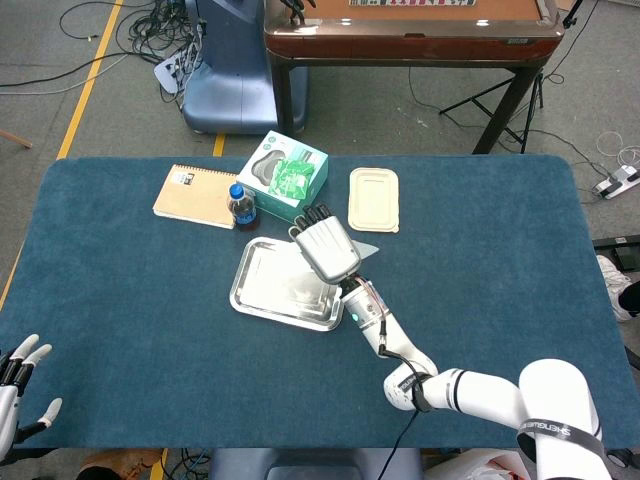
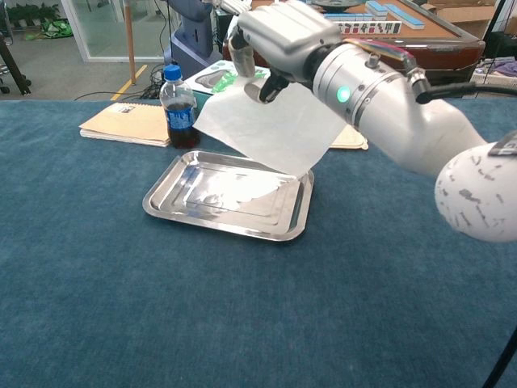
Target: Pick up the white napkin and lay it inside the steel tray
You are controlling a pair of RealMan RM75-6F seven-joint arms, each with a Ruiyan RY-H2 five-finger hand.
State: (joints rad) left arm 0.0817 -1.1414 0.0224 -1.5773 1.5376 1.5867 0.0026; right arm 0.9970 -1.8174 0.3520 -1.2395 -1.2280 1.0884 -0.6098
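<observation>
right hand: the right hand (image 2: 275,40) pinches the top of the white napkin (image 2: 262,129) and hangs above the far right part of the steel tray (image 2: 174,206).
left hand: the left hand (image 1: 18,385) hovers above the near left corner of the table (image 1: 500,280), fingers spread, holding nothing.
napkin: the sheet droops slanted, its lower corner close over the tray's right rim; whether it touches the rim I cannot tell.
tray: it lies a little left of the table's middle, bare and shiny.
risk, overhang: let go here, the sheet will probably drape over the right rim, half on the cloth.
risk, crumple: a limp sheet may fold on itself rather than lie flat.
risk, bottle: the cola bottle (image 2: 179,101) stands just beyond the tray's far left corner; a leftward sweep could tip it.
around: a notebook (image 1: 195,196), a green box (image 1: 285,175) and a beige lid (image 1: 374,198) lie toward the far edge, clear of the path.
</observation>
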